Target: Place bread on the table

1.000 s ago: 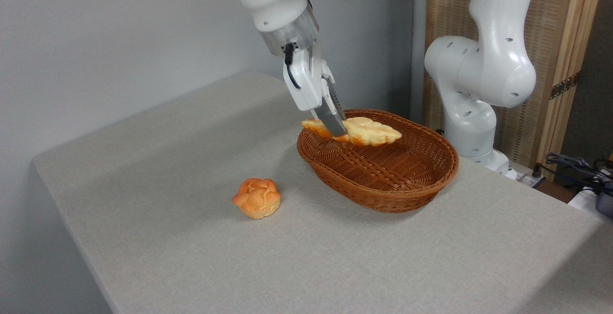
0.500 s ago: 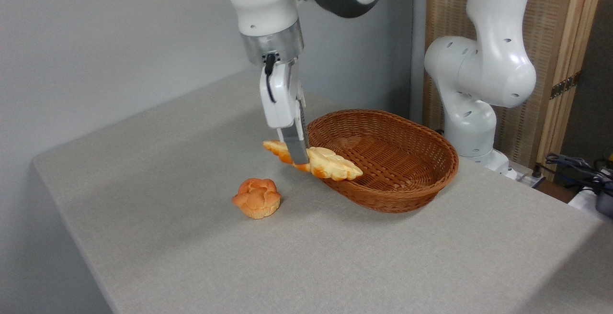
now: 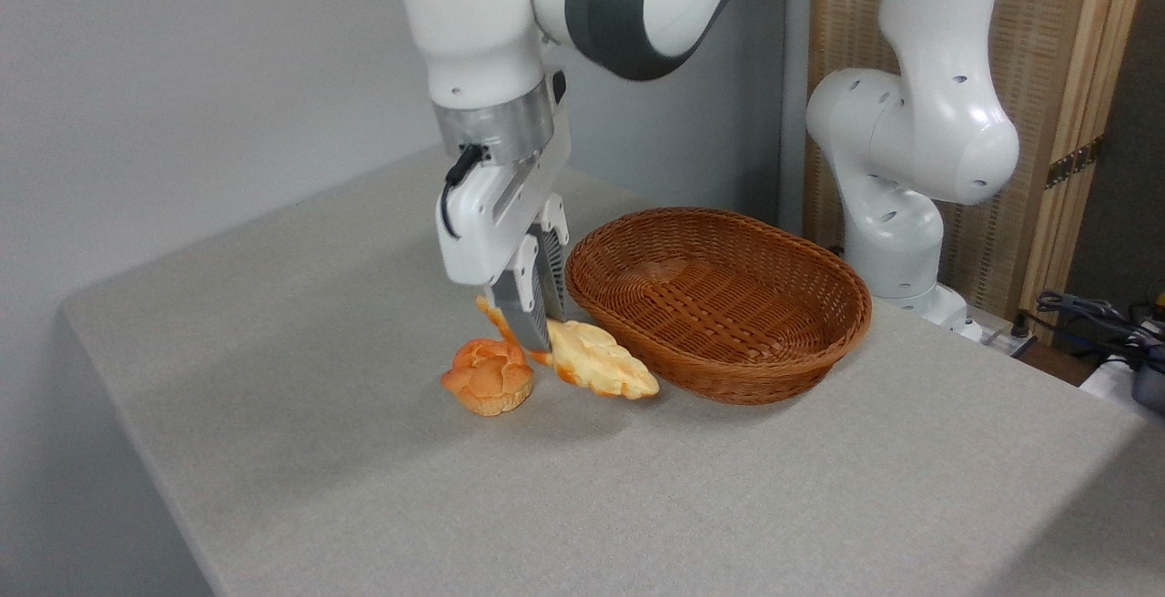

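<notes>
The bread, a pale golden braided loaf, hangs just above the grey table, tilted with its right end lower. My gripper is partly open around the loaf near its left half, and the fingers hide part of it. The loaf sits between a small round orange bun on its left and the brown wicker basket on its right. I cannot tell whether the loaf's low end touches the tabletop.
The basket holds nothing and stands right of the gripper. The arm's white base rises behind the basket. A wooden screen and cables are at the far right, off the table.
My gripper has carried the loaf out of the basket, leftward and down toward the tabletop, and now it hangs low beside the round bun. The bun and basket have not moved.
</notes>
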`<act>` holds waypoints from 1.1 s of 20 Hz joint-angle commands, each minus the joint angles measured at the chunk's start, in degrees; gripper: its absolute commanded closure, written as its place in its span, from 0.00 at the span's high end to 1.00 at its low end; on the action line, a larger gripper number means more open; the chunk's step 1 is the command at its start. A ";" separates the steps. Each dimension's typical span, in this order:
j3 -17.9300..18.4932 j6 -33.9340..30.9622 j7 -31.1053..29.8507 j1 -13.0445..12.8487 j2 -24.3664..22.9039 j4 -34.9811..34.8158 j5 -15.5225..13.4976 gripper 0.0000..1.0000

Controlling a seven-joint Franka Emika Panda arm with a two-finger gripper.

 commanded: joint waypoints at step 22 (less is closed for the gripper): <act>-0.24 0.72 5.12 -0.63 3.44 1.35 0.06 1.00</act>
